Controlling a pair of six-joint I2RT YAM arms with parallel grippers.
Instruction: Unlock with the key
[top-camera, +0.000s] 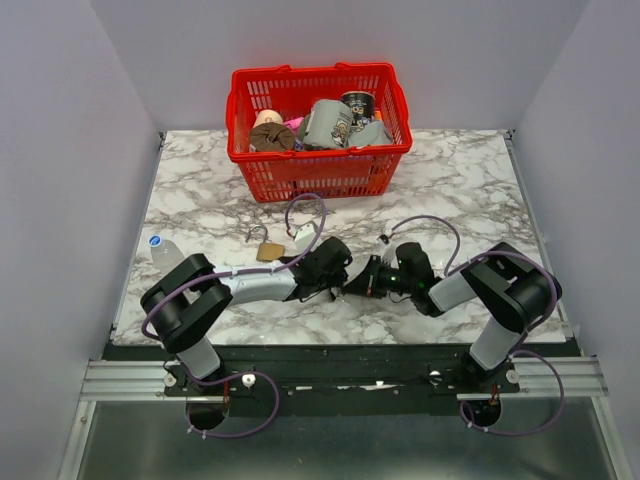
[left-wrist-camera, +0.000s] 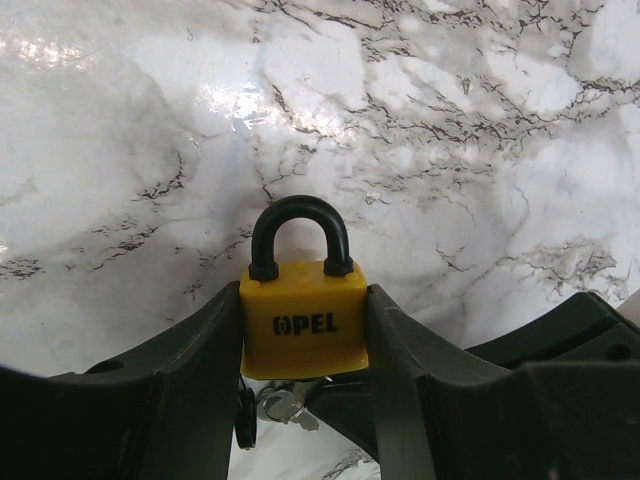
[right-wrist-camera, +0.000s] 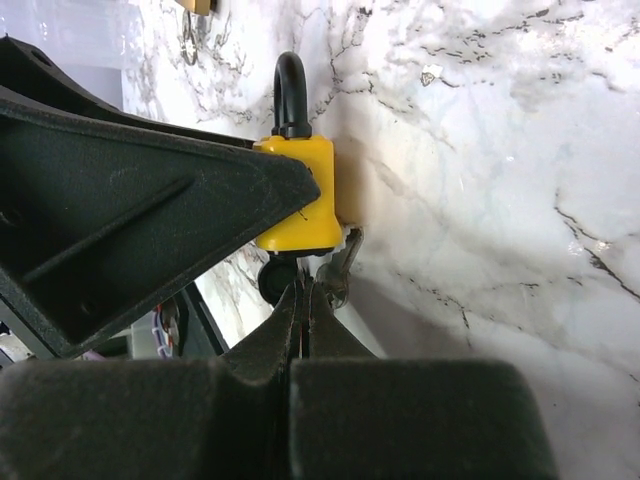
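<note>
The small yellow padlock (left-wrist-camera: 303, 322) with a black shackle stands upright between my left gripper's (left-wrist-camera: 303, 330) fingers, which press on both its sides. It also shows in the right wrist view as the yellow padlock (right-wrist-camera: 300, 195). My right gripper (right-wrist-camera: 303, 288) is shut, its tips right under the padlock's bottom face, pinching a thin sliver of the grey key (right-wrist-camera: 318, 262) that enters the lock there. A second grey key (left-wrist-camera: 283, 406) on a ring and a black tab (left-wrist-camera: 245, 416) hang below the body. In the top view both grippers meet at the table's front middle (top-camera: 352, 277).
A brass padlock (top-camera: 268, 250) lies on the marble just behind the left arm. A red basket (top-camera: 320, 152) of assorted items stands at the back. A plastic bottle (top-camera: 160, 246) lies at the left edge.
</note>
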